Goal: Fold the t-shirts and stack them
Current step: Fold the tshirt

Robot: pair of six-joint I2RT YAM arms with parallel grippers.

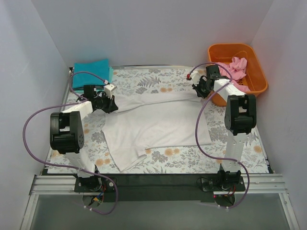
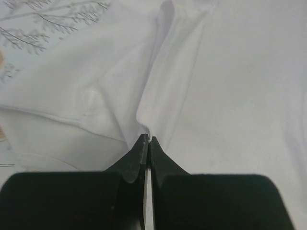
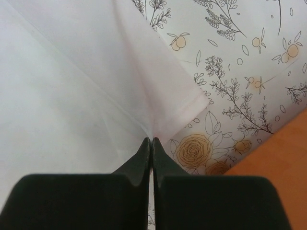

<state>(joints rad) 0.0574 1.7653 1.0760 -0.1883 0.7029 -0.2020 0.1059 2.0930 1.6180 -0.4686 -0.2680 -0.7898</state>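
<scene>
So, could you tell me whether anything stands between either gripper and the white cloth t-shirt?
Nothing visible does: the left gripper and the right gripper are each shut on the soft white cloth t-shirt.

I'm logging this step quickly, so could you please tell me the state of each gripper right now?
Left gripper: closed, pinching the white t-shirt.
Right gripper: closed, pinching the white t-shirt too.

On the table [image 1: 192, 160], spread shirt [image 1: 158, 124] in the middle; folded shirt [image 1: 91, 71] behind it, far left corner; tub [image 1: 257, 73] far right, crumpled shirt [image 1: 237, 66] inside it.
</scene>
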